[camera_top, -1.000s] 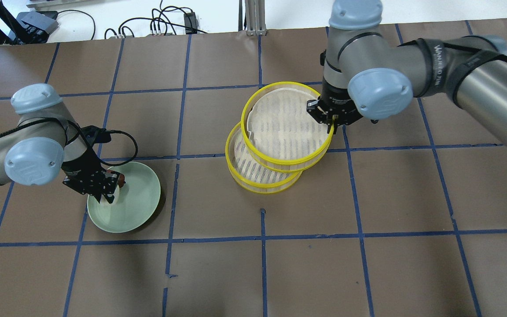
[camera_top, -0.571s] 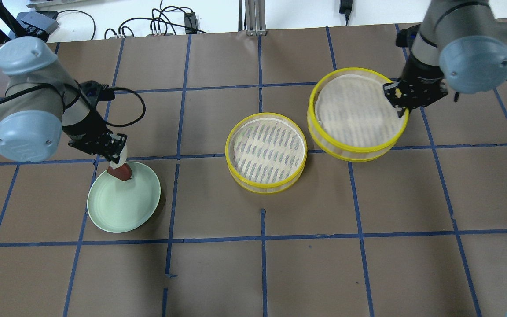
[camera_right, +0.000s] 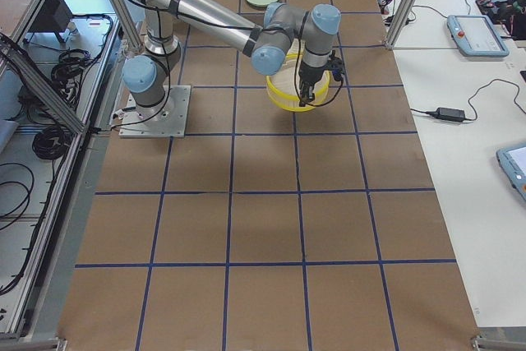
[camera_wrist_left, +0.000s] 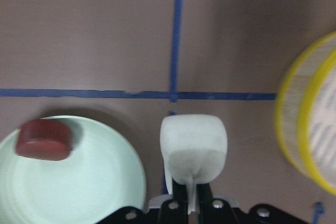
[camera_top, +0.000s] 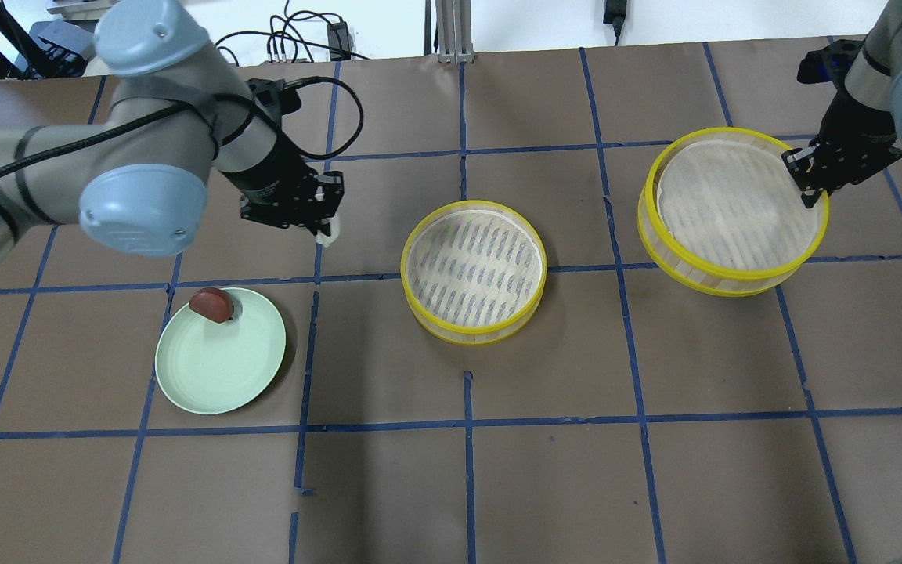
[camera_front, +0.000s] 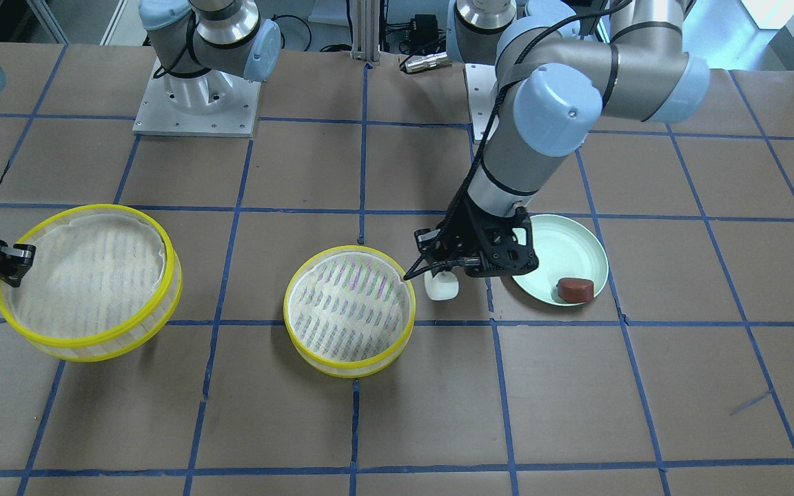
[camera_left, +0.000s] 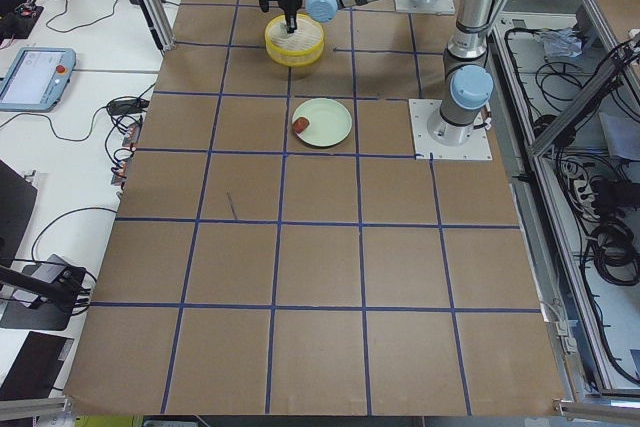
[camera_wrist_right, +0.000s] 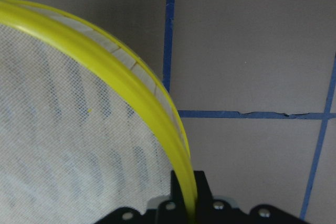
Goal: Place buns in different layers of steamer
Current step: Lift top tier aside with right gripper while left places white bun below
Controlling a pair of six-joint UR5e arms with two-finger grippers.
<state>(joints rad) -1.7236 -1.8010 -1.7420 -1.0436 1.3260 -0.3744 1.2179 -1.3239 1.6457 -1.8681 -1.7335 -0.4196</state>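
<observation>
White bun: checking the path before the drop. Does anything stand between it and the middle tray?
Nothing visible. The white bun, in the left gripper, hangs over bare table beside the middle tray, which is empty. The right gripper holds the other tray off to the side.

The tabletop (camera_top: 388, 486) is covered in brown paper marked into squares by blue tape lines. Directly on it rest a pale green plate (camera_top: 224, 372) toward the robot's left and, well apart near the middle, one yellow-rimmed steamer tray (camera_top: 470, 335), sitting flat.
</observation>
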